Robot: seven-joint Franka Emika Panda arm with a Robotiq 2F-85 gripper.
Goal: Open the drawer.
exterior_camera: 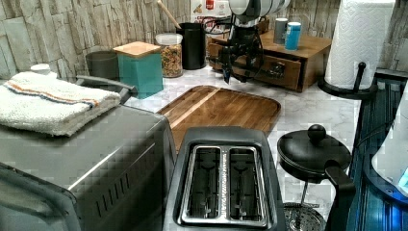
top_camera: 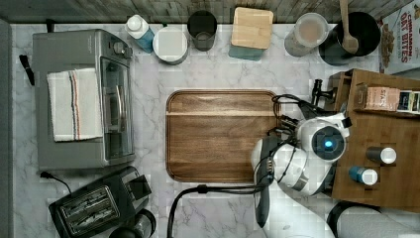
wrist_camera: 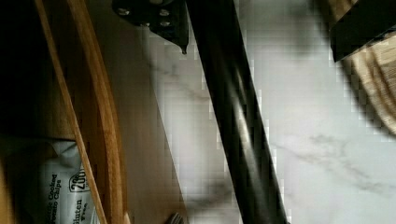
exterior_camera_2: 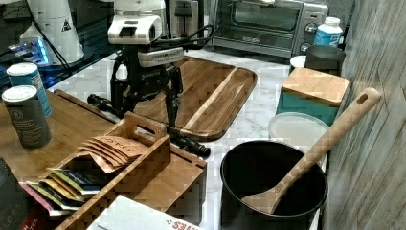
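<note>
Wrist view puts the black bar handle (wrist_camera: 236, 121) running through the frame with a dark fingertip (wrist_camera: 166, 21) on one side of it and another dark finger on the other; I read my pincer (exterior_camera_2: 146, 103) as spread and straddling the bar, not yet pinching it.

Location of the drawer (exterior_camera: 269, 67): in the top view it sits under the wooden cabinet (top_camera: 381, 163) at 3 o'clock from the wooden tray (top_camera: 218, 136), its handle facing the tray. The right view shows the handle standing off the cabinet front, with the pincer directly over it. The wrist view shows a dark gap and a snack packet (wrist_camera: 65, 186) behind the drawer front, so I judge the drawer is at least slightly out.

Risks, as I assess them:
- Slip off the bar if I pull before the fingers close; the round metal offers little purchase.
- Skewed pull, since the grip looks off-centre along the bar, could bind the drawer or drag the whole cabinet across the marble tabletop (top_camera: 148, 208).
- Cabinet movement would topple the two canisters (exterior_camera_2: 26, 103) standing on top.
- Tray edge lies near the travel path at 9 o'clock; fingers could strike it.
</note>
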